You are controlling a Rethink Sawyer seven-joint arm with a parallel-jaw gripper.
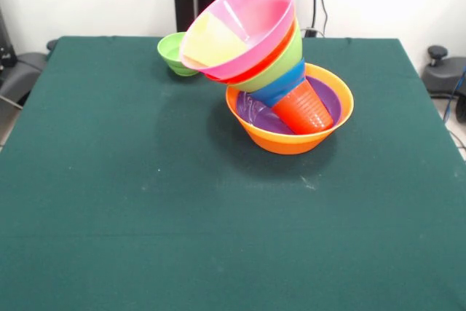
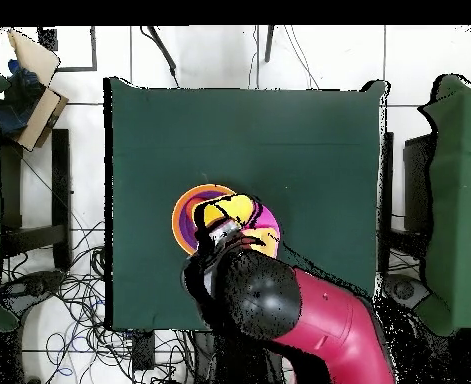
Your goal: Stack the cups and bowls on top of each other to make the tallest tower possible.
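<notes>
Tower (image 1: 280, 78) leaning on green tabletop (image 1: 145, 202): large orange bowl (image 1: 291, 140) as base, purple bowl (image 1: 255, 113), red-orange cup (image 1: 302, 111), blue, green, red-orange and pink bowls (image 1: 247, 20) tilted above. Small green bowl (image 1: 173, 52) behind. Pincer state indiscernible beneath arm (image 2: 279, 310).

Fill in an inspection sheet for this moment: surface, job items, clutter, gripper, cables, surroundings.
Surface: green table cloth, flat.
Job items: tower leans hard; large orange bowl as base, purple bowl inside, red-orange cup tilted, carrying blue, green, red-orange and large pink bowl with a yellow cup inside. Small green bowl sits apart behind.
Clutter: nothing seen on the table.
Gripper: hidden under the arm overhead; absent from the front view.
Cables: tangled on the floor beside the table.
Surroundings: other green tables, cardboard box.
</notes>
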